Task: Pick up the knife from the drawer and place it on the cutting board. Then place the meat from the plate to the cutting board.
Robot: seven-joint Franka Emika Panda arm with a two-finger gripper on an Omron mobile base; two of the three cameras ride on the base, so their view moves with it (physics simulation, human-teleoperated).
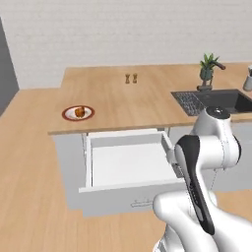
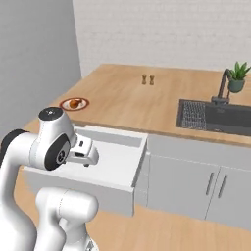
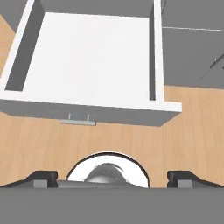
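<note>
Fingers [image 3: 43,177] of the gripper [image 3: 112,178] stand spread wide, one at each side of the hand view. Nothing is between them and they touch nothing. From the right base view, the gripper [image 2: 87,163] hangs in the air over the front part of the open drawer [image 2: 139,164], pointing down.

Your first trouble is the knife itself. The floor of the drawer [image 3: 92,110] reads as plain white from front wall to back, and you cannot tell where the knife lies. It may sit far back, under the edge of the counter [image 1: 147,106], where the views are blocked. If you descend and close on a guess, you are likely to pinch nothing.

The second risk is the drawer's walls. With the fingers this far apart, a drop close to the front wall or a side wall of the drawer [image 1: 132,186] could land a fingertip on the rim. A reach toward the back could bump the hand against the counter's front edge.

A slim blade lying flat is also likely to slide away instead of lifting.

The meat [image 1: 78,112] rests on the plate [image 1: 65,114] near the counter's front left edge, well apart from the gripper.
</note>
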